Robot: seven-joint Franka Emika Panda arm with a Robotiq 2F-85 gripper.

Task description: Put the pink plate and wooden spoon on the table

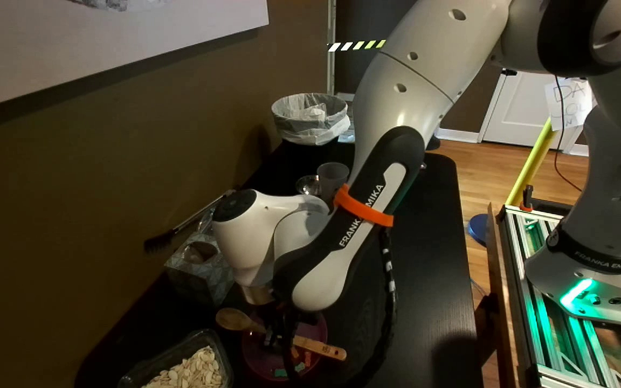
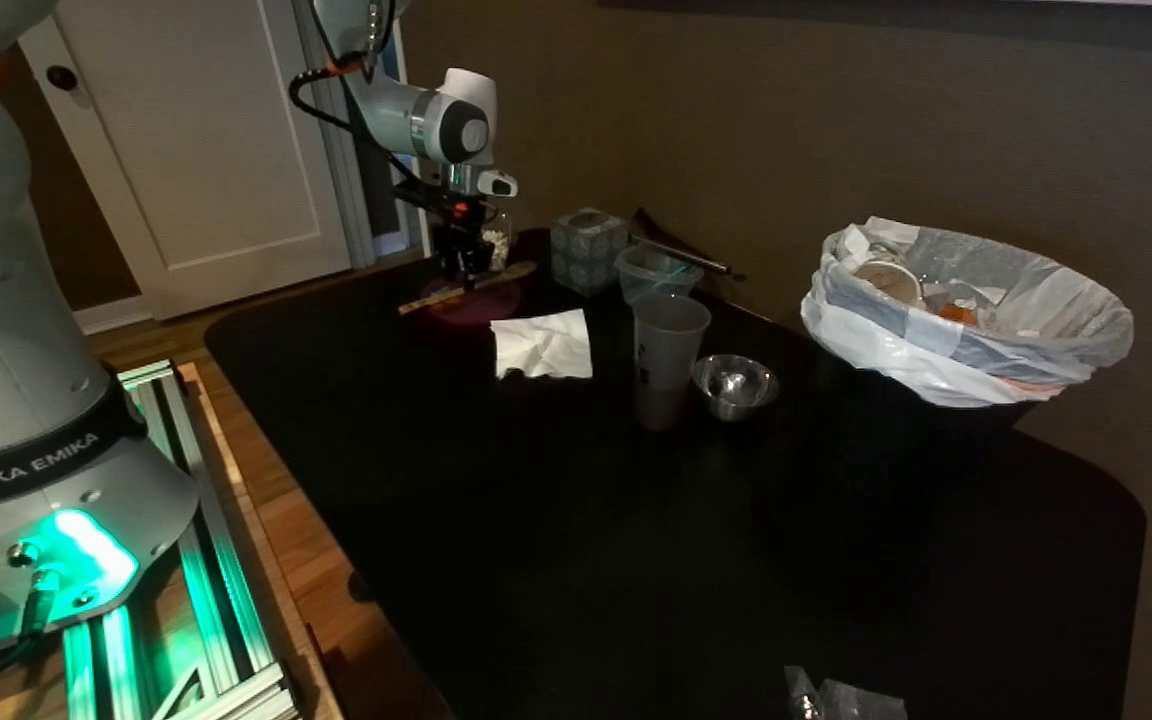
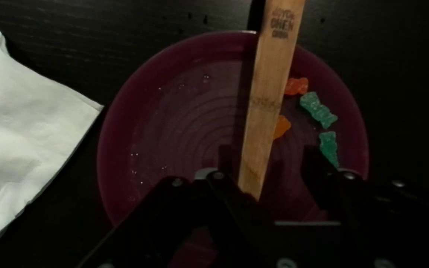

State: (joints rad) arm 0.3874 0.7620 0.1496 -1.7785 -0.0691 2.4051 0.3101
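Grained black table (image 2: 556, 550); round maroon plate (image 3: 184, 119); pincer (image 3: 267, 160) parted astride wooden spoon (image 3: 268, 82).

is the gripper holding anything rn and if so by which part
Nothing is held: the jaws stand open, with the wooden spoon between them and a gap showing beside its handle.

In the wrist view the gripper (image 3: 267, 158) hides a chunk of the pink plate (image 3: 184, 111) plus the bowl end of the wooden spoon (image 3: 268, 93), whose handle tip runs off the edge ahead. White napkin (image 3: 24, 130) beside the gripper gets cropped. Touching the spoon? Honestly too dark to tell.
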